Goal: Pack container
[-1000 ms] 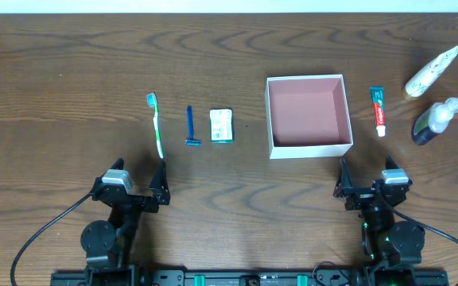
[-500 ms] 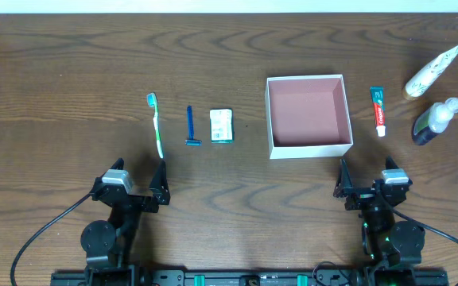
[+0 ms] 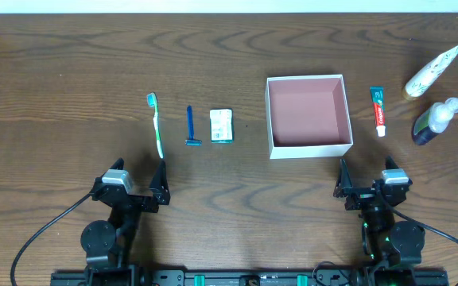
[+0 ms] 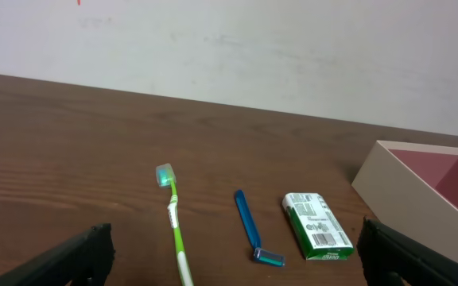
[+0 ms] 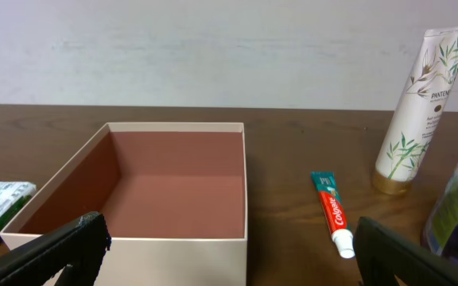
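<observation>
Both your hands are wide open, holding nothing: right hand (image 3: 365, 171) has the container (image 3: 311, 148) just ahead, left hand (image 3: 140, 171) has the toothbrush (image 3: 157, 127) just in front.

White container (image 3: 308, 148) with pink inside; blue razor (image 3: 190, 125).

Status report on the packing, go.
Left gripper and right gripper open, empty. Container empty, nothing packed. Nothing in the way: toothbrush, razor, packet on its left; toothpaste, tube, pump bottle on its right.
</observation>
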### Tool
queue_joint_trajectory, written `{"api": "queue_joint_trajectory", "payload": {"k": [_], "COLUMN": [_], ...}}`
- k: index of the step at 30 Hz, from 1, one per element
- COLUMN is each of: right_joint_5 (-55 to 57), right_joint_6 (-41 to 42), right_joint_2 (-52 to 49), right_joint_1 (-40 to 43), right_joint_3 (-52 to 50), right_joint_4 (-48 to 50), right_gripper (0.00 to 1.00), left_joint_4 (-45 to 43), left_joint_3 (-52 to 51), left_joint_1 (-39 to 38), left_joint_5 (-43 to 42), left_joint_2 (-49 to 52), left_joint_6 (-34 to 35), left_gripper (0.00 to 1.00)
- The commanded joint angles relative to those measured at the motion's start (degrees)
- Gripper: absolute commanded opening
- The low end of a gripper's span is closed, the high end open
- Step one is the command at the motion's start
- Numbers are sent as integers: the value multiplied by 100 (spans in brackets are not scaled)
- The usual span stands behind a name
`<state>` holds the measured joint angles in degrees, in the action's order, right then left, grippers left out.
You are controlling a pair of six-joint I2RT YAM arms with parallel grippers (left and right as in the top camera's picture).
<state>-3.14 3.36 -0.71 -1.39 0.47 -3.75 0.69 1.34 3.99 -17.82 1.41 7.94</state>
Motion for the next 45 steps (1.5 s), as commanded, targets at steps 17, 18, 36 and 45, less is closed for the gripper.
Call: {"api": "queue_joint_trajectory", "payload": {"k": [17, 18, 36, 45], "right_joint_5": [-11, -11, 109, -1064], "right_joint_6": [-66, -66, -59, -72], "right_joint_2": [33, 33, 33, -39], "right_joint_1": [35, 35, 35, 31], "right_joint_3": [-15, -15, -15, 251], "right_joint_4": [-17, -17, 267, 3053], "right_gripper": [99, 99, 99, 99], "left_joint_4": [205, 205, 205, 208], "left_joint_3": [-96, -96, -96, -96], "left_joint_1": [17, 17, 17, 17], "left_joint_5": [-59, -59, -59, -59], "left_joint_2": [7, 7, 7, 7], "left_joint_6": [50, 50, 50, 50], "left_gripper": [98, 98, 98, 98]}}
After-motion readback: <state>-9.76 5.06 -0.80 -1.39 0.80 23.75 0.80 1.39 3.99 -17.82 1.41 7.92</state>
